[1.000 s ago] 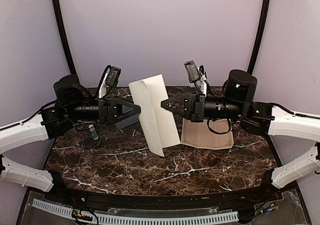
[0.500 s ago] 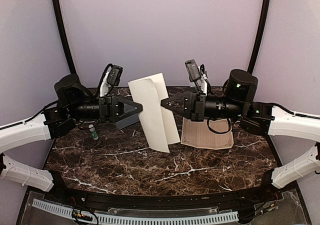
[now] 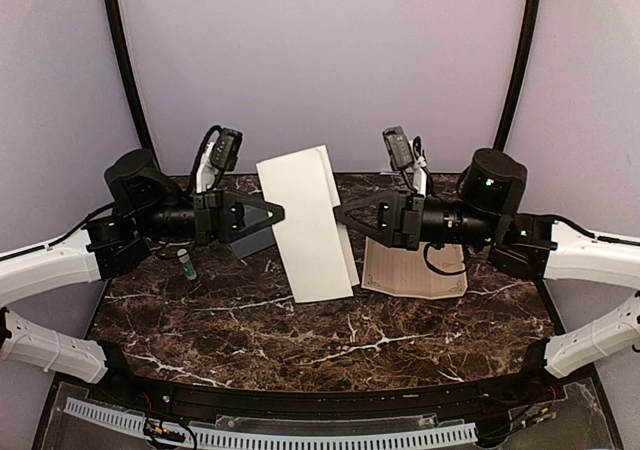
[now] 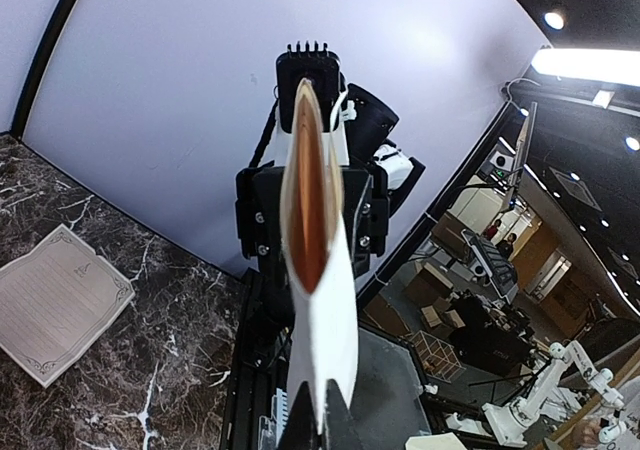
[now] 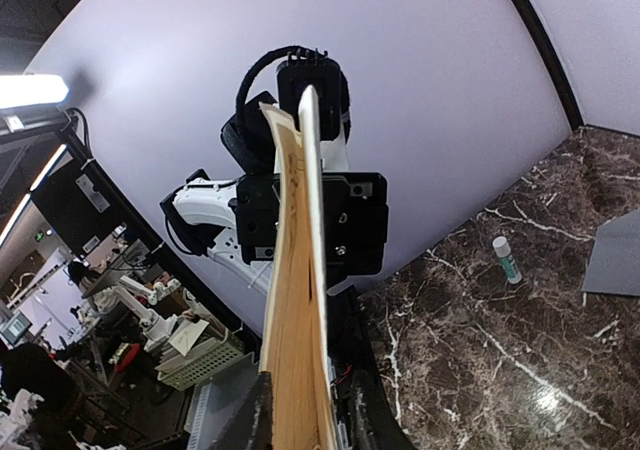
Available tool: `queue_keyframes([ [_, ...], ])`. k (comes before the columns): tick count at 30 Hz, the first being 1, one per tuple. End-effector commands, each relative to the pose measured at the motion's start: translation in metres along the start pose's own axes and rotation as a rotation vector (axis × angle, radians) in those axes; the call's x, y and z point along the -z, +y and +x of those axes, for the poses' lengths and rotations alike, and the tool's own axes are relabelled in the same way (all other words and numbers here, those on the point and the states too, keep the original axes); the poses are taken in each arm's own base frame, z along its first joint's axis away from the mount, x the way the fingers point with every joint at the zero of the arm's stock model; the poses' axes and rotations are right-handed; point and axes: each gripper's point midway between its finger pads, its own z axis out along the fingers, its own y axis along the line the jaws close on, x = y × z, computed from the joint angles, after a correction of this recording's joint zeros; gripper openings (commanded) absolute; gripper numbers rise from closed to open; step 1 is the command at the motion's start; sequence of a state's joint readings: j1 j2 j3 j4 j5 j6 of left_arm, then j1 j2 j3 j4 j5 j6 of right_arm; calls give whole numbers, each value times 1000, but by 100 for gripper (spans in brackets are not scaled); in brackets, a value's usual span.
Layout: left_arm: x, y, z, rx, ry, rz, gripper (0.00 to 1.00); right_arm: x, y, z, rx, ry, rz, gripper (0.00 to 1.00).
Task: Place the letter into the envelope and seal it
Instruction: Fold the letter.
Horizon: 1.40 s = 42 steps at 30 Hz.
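A folded cream-white sheet (image 3: 308, 220), plain outside, stands upright above the table between both grippers. My left gripper (image 3: 280, 210) is shut on its left edge, and my right gripper (image 3: 340, 213) is opening at its right edge. The left wrist view shows the sheet (image 4: 325, 310) edge-on, bulging open above the gripper (image 4: 322, 420). The right wrist view shows it (image 5: 300, 300) running up from the gripper (image 5: 300, 420). The letter (image 3: 420, 270), cream with a thin ornamental border, lies flat under my right arm and shows in the left wrist view (image 4: 60, 300). The grey-blue envelope (image 3: 255, 240) lies flat behind my left gripper, partly hidden.
A small glue stick (image 3: 186, 263) with a green label lies on the dark marble table (image 3: 320, 340) at the left, beside the envelope (image 5: 612, 255); it also shows in the right wrist view (image 5: 508, 258). Purple walls enclose the back and sides.
My right arm has drawn back to the right. The held sheet has turned more face-on to the top camera and its lower end has swung right. Left arm nearly still.
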<state>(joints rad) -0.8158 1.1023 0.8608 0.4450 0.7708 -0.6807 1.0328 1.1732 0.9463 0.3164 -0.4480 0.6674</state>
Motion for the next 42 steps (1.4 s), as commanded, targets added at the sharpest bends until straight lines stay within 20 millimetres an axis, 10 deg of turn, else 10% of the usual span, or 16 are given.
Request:
queue_keyframes([
  [1,6,-13,-4,-34,-22,36,0,13,14,-16,24,-79,-51,35],
  [7,5,-13,-1,-24,-7,44,0,10,10,-12,28,-56,-35,59],
  [14,3,-11,5,-6,23,52,0,-7,-2,-3,28,16,-15,64],
  [18,1,-8,8,2,37,48,0,-21,5,-1,52,56,-44,55],
  [26,0,-3,13,18,59,34,0,-30,7,-7,65,43,-56,0],
  [33,0,-2,15,30,63,34,30,-27,6,-12,52,-15,-58,0],
  [42,-1,-1,19,41,69,35,2,-22,0,-17,36,-69,-26,0],
])
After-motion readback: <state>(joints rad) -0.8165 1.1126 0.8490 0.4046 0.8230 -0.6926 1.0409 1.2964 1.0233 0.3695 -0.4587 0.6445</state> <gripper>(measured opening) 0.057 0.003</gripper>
